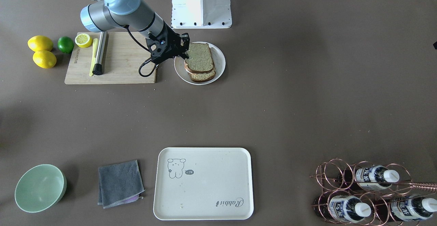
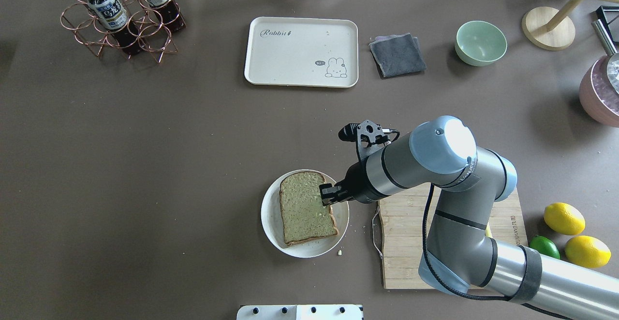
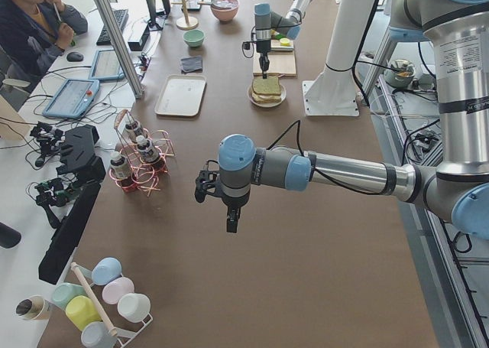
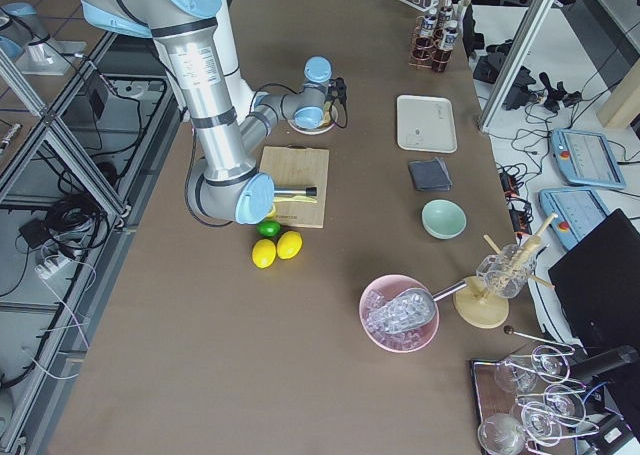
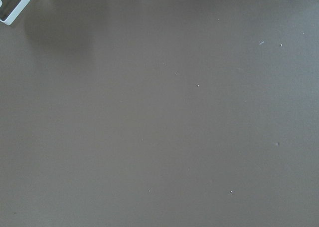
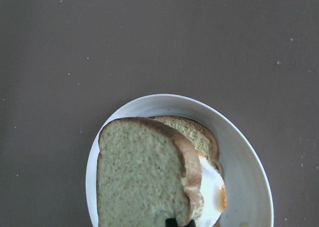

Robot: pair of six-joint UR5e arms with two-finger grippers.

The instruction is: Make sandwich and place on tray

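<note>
Top bread (image 6: 142, 172), pinched at one edge by the closed right claw (image 2: 328, 194), leans over the egg (image 6: 212, 187) and bottom bread (image 6: 192, 129) on the plate (image 6: 244, 162) near the robot's edge of the tabletop (image 2: 145, 165), so the sandwich (image 1: 199, 64) looks nearly made, the tray (image 2: 300, 51) by the far edge has no sandwich yet, and I cannot tell if the left claw (image 3: 231, 218) is open.

**A:** How much of the egg (image 6: 212, 182) shows?

**B:** A sliver at the top slice's (image 6: 139, 172) 4 o'clock in the right wrist view. The slice covers the rest. The lower slice (image 6: 197, 132) peeks out only at 1 o'clock. Overhead, the egg is wholly hidden.

**A:** The right gripper (image 2: 327, 194)?

**B:** Its wrist view gives only a dark tip at 6 o'clock, where the edge cuts off the top slice and plate (image 6: 244, 152).

**A:** The left gripper (image 3: 231, 219)?

**B:** It is seen only from the side, so I cannot tell how its jaws stand.

**A:** Anything else?

**B:** Overhead, the arm hides much of the board (image 2: 401, 242), and the pink bowl (image 2: 597, 95) is cut off at 3 o'clock. In the front view, the bottle (image 1: 408, 207) at 4 o'clock runs off the edge.
</note>
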